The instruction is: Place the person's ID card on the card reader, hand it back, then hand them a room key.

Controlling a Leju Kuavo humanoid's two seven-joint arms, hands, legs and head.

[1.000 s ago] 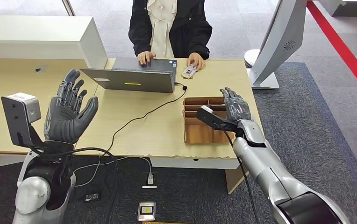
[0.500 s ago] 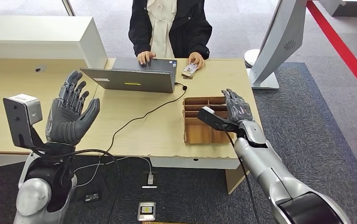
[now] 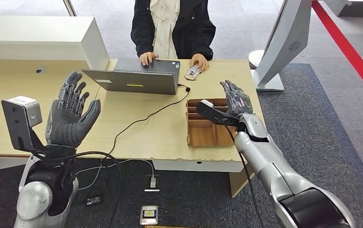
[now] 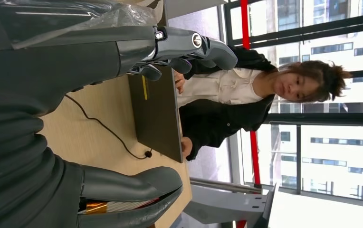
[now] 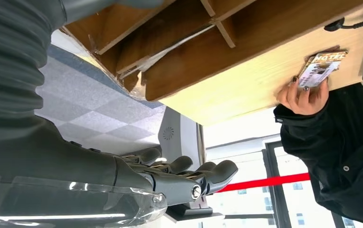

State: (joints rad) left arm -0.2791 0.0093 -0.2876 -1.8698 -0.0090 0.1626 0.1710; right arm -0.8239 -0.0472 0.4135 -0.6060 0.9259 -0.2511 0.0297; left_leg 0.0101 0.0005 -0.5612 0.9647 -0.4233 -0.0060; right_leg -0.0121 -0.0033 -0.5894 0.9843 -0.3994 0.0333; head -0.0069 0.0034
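1. The left hand [image 3: 70, 114] is raised at the near left, above the near edge of the bench [image 3: 141, 135]. Its palm is upright and faces right, toward the laptop [image 3: 137, 78]. Its fingers [image 3: 75, 90] are spread wide and point up and away, with nothing in them.
2. In the left wrist view, the same hand [image 4: 37, 71] shows its thumb [image 4: 127, 183] held apart from the other fingers, with the laptop and a person [image 4: 227, 95] showing in the gap between them.
3. The right arm [image 3: 270, 166] reaches forward from the near right, over the wooden divider box [image 3: 208, 126] that sits at the right end of the bench.
4. The right hand [image 3: 236, 99] hovers above the far right corner of that box. It is stretched nearly flat, fingers [image 3: 229, 89] apart and pointing toward the person's side, and it holds nothing.
5. The card [image 3: 193, 72] lies on the far edge of the bench, just right of the laptop, under the fingertips of the person's hand [image 3: 199, 61]. The right wrist view shows that hand pinching the card [image 5: 321, 66] against the bench edge.
6. The right hand is well short of the card; bare bench lies between them.
7. A black cable [image 3: 141, 118] runs from the laptop across the bench and off its near edge.
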